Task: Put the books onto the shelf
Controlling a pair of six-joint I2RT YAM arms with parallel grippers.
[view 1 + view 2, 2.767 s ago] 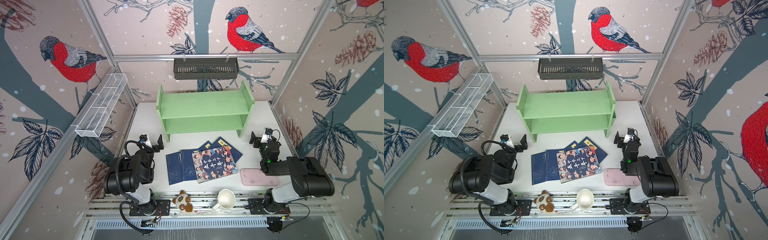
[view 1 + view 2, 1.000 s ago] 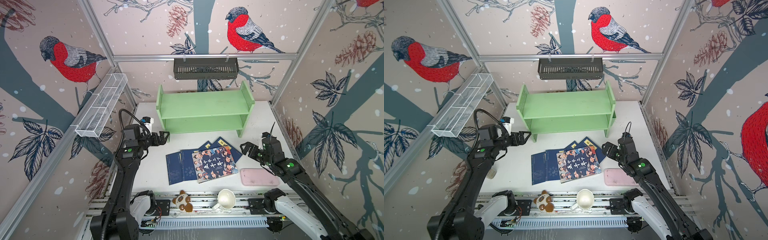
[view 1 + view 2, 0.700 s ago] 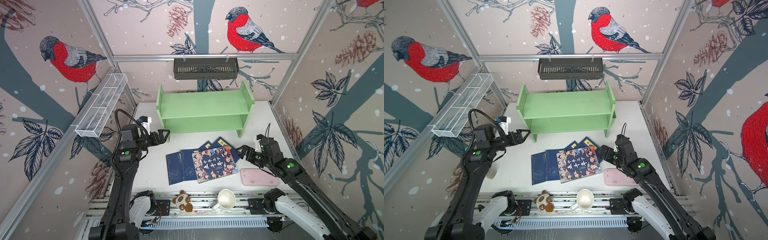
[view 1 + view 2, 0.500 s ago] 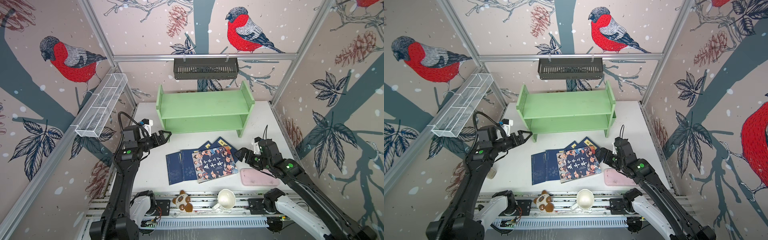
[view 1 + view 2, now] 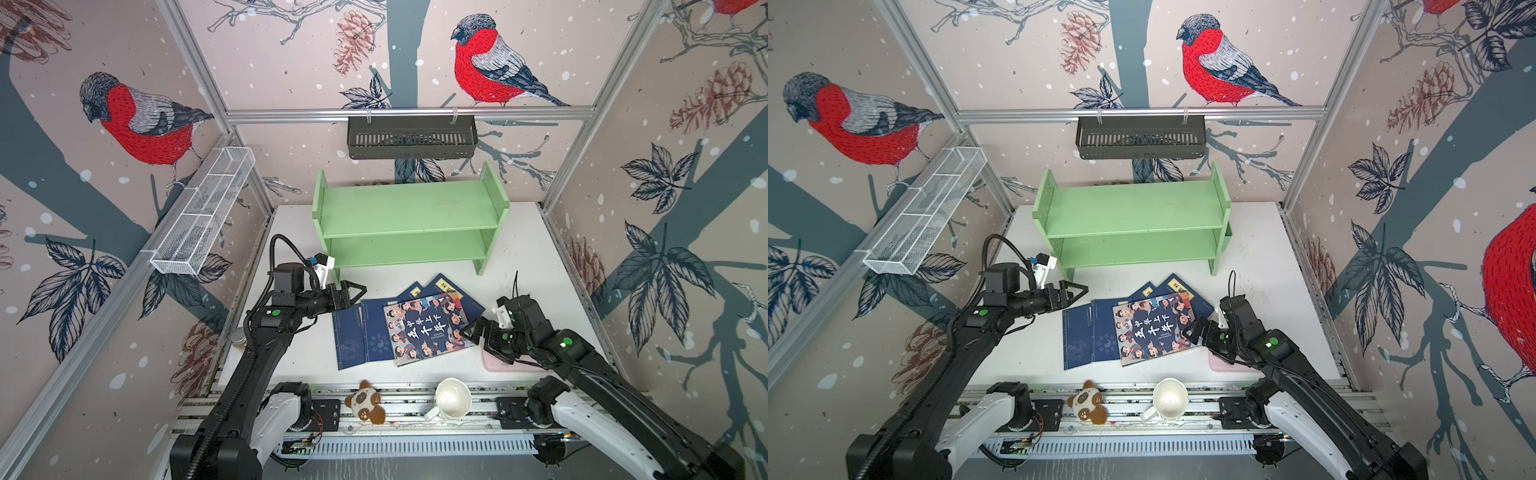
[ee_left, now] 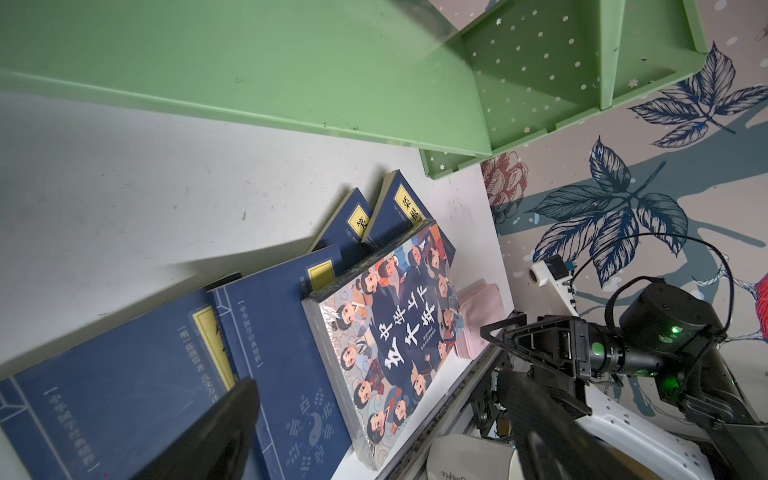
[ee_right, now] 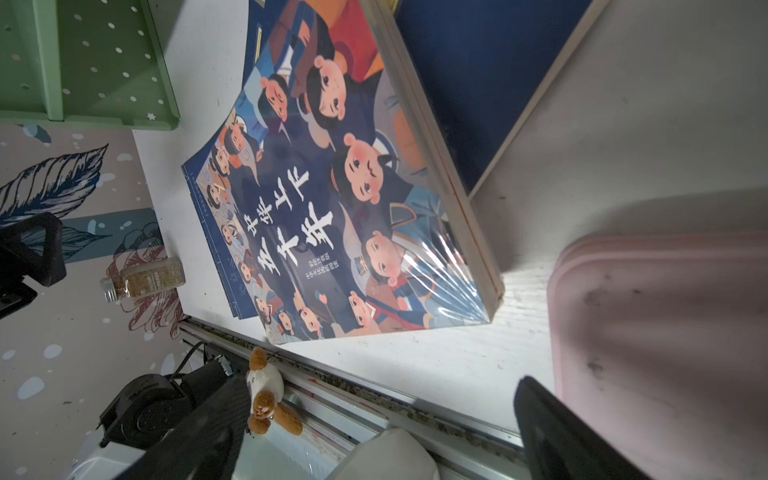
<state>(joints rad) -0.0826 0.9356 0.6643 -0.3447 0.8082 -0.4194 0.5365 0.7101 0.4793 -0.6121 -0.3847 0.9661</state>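
Observation:
Several navy blue books (image 5: 357,336) (image 5: 1084,332) (image 6: 124,395) lie fanned flat on the white table. A larger cartoon-cover book (image 5: 428,328) (image 5: 1154,328) (image 6: 390,328) (image 7: 345,208) rests on top of them. Behind them stands the light green shelf (image 5: 409,224) (image 5: 1133,224) (image 6: 249,62), both tiers bare. My left gripper (image 5: 358,293) (image 5: 1079,295) (image 6: 380,386) hangs open over the far left corner of the navy books, holding nothing. My right gripper (image 5: 471,332) (image 5: 1192,328) (image 7: 380,384) is open and empty, just off the cartoon book's right edge.
A pink flat tray (image 5: 511,361) (image 7: 665,332) lies under the right wrist. A white mug (image 5: 453,397) and a plush panda (image 5: 365,405) sit on the front rail. A small jar (image 5: 239,336) stands at the left wall. A black basket (image 5: 411,137) and a white wire basket (image 5: 203,212) hang on the walls.
Both arms rose from folded rest and reached inward. The left gripper moved right and up toward the navy books. The right gripper moved left to the cartoon book's edge.

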